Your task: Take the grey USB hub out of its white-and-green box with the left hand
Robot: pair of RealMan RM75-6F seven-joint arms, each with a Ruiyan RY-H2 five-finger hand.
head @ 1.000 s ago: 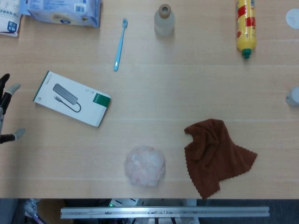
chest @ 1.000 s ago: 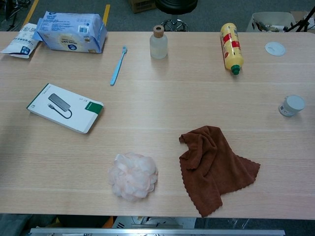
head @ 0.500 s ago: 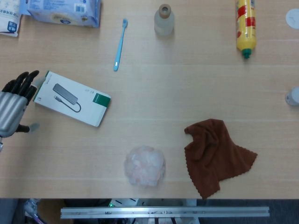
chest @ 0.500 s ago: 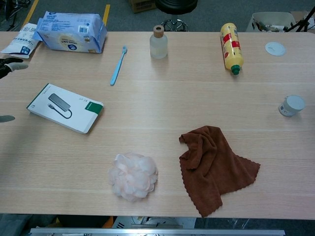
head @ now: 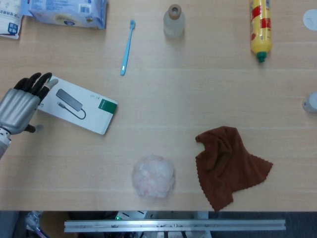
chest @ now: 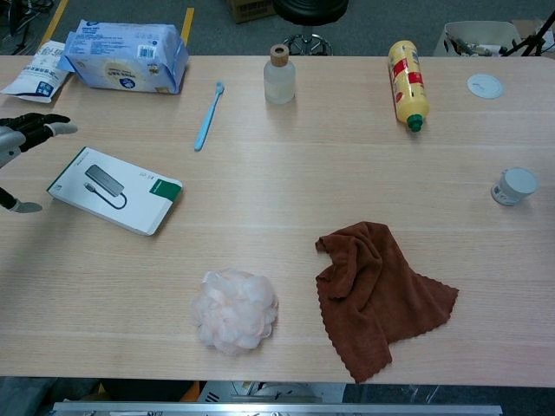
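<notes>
Nearest the robot, a pale pink bath sponge (head: 153, 176) and a crumpled brown cloth (head: 229, 163) lie on the tabletop (head: 198, 99). Neither belongs to the task.

Further out, at the left side, the left robot hand (head: 21, 106) hovers at the left end of the box (head: 79, 104). Its fingers (head: 37, 83) are spread apart and hold nothing; the thumb stands clear on the near side. In the head view the fingertips overlap the box's left end; whether they touch it cannot be told.

The box lies flat and closed, lid face up, bearing a printed picture of the grey hub. The hub itself is not visible and is judged to be inside. The long axis of the box runs from far-left to near-right, with the green band at the right end. The box therefore lies directly to the right of the left robot hand, its short left end facing the fingers.

The right robot hand shows in neither view, so the left is the nearer one, as the task requires. The next move probably calls for securing this left end.

Farthest out lie a blue toothbrush (head: 127, 47), a corked bottle (head: 174, 21), a yellow bottle (head: 260, 29) on its side and a blue wipes pack (head: 69, 12).
</notes>
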